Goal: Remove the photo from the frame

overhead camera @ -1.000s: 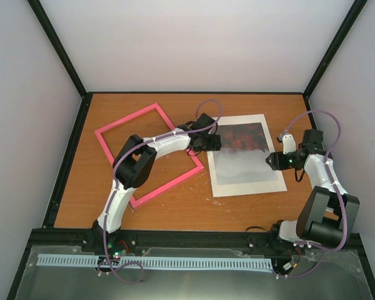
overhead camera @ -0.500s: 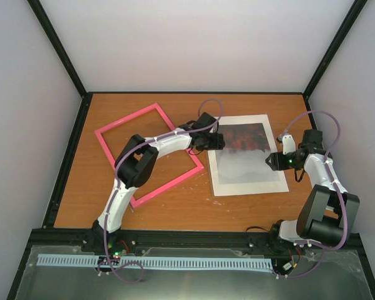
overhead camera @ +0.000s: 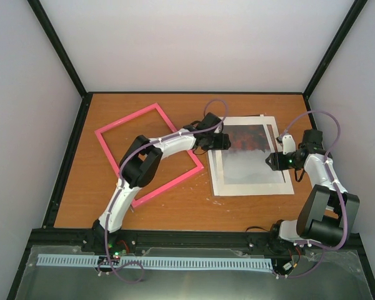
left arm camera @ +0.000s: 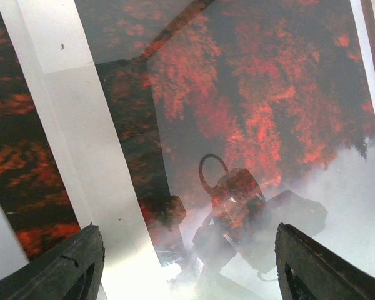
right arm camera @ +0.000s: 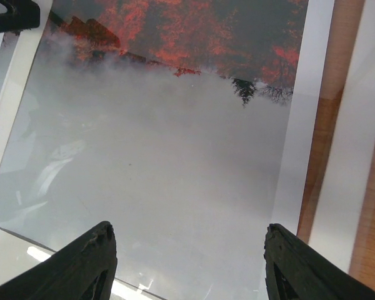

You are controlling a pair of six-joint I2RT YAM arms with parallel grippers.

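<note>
two grippers sit low over the photo [overhead camera: 250, 165], each spread wide and gripping nothing. the left gripper [left arm camera: 187, 269] has its dark fingers [left arm camera: 72, 265] at the bottom corners of its wrist view. the mottled red-and-black half of the photo gleams beneath them and mirrors the arm. the right gripper [right arm camera: 187, 265] is a little less wide, over the pale grey half. whether any fingertip touches the sheet i cannot tell. from above, the left gripper is at the photo's 10 o'clock corner and the right at its 3 o'clock edge. the photo lies flat on the wooden table [overhead camera: 256, 105], white-margined and outside the frame [overhead camera: 125, 119]. the frame lies just beside it at 9 o'clock, under the left arm, with bare table showing through its opening.
</note>
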